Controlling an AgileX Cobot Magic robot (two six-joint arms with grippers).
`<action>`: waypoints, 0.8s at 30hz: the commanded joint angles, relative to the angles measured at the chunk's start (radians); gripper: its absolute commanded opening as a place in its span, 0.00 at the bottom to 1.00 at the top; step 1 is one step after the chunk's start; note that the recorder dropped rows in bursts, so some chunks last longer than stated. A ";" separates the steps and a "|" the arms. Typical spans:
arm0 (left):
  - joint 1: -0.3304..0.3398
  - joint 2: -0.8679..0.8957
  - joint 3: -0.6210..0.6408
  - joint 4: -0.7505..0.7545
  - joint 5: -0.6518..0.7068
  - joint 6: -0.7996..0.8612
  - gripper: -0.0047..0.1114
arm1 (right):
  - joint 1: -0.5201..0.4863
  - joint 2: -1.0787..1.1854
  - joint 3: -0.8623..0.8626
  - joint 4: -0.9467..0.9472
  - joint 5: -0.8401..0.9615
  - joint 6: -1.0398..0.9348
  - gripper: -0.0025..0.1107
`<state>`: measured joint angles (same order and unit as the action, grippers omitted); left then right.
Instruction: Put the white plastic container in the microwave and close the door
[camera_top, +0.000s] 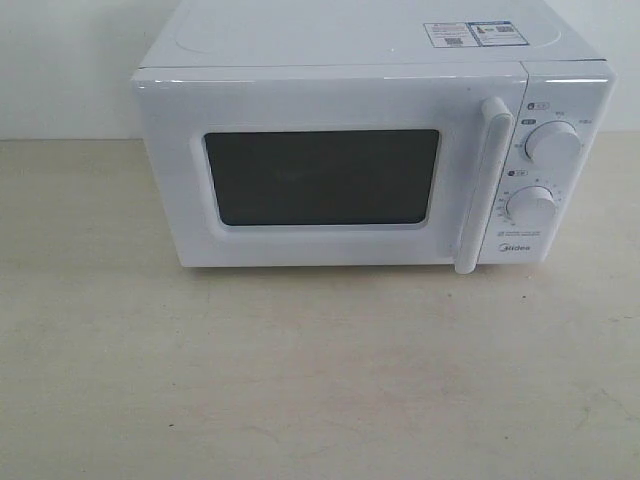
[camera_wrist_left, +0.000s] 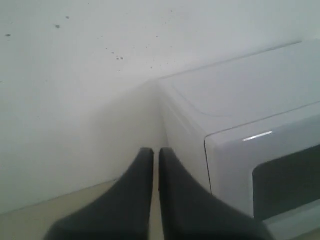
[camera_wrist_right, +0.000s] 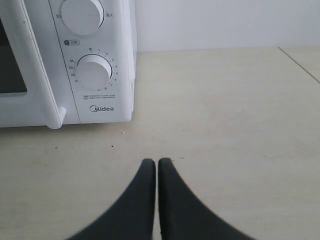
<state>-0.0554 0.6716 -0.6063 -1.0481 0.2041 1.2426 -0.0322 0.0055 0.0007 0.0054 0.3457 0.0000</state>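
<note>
White microwave (camera_top: 340, 40), boxy and glossy, standing on a pale beige surface (camera_top: 300, 370) with its back toward a plain light wall (camera_top: 60, 70). The door (camera_top: 300, 100) lies shut, flush with the microwave's front; its dark rectangular window (camera_top: 322, 178) occupies the middle of the door, and nothing of the interior can be made out through it. A vertical white bar handle (camera_top: 482, 185) runs down the door's edge next to the control panel. On that panel, the upper knob (camera_top: 552, 143) sits directly above the lower knob (camera_top: 532, 207), with a small brand mark beneath them. Two stickers (camera_top: 474, 33) lie flat on the microwave's top, near its front edge, toward the panel side. The left claw (camera_wrist_left: 156, 152) hangs beside the microwave's side opposite the knobs, near the door's upper corner, facing the wall behind; its two dark fingers (camera_wrist_left: 135, 200) are pressed almost together with only a thin slit between them, and they pinch nothing. The right claw (camera_wrist_right: 157, 162) hangs over the bare surface in front of the microwave's panel side, a little outward from the lower knob, apart from the microwave; its fingers (camera_wrist_right: 180, 205) are likewise pressed together and grip nothing.
</note>
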 joint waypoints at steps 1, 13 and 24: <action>0.035 -0.155 0.146 -0.018 -0.003 -0.001 0.08 | -0.007 -0.006 -0.001 0.001 0.001 0.000 0.02; 0.037 -0.314 0.379 -0.089 -0.003 -0.108 0.08 | -0.007 -0.006 -0.001 0.001 0.001 0.000 0.02; 0.034 -0.362 0.386 -0.611 -0.045 -0.151 0.08 | -0.007 -0.006 -0.001 0.001 0.001 0.000 0.02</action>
<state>-0.0231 0.3401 -0.2253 -1.5976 0.1932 1.1039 -0.0322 0.0055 0.0007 0.0054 0.3475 0.0000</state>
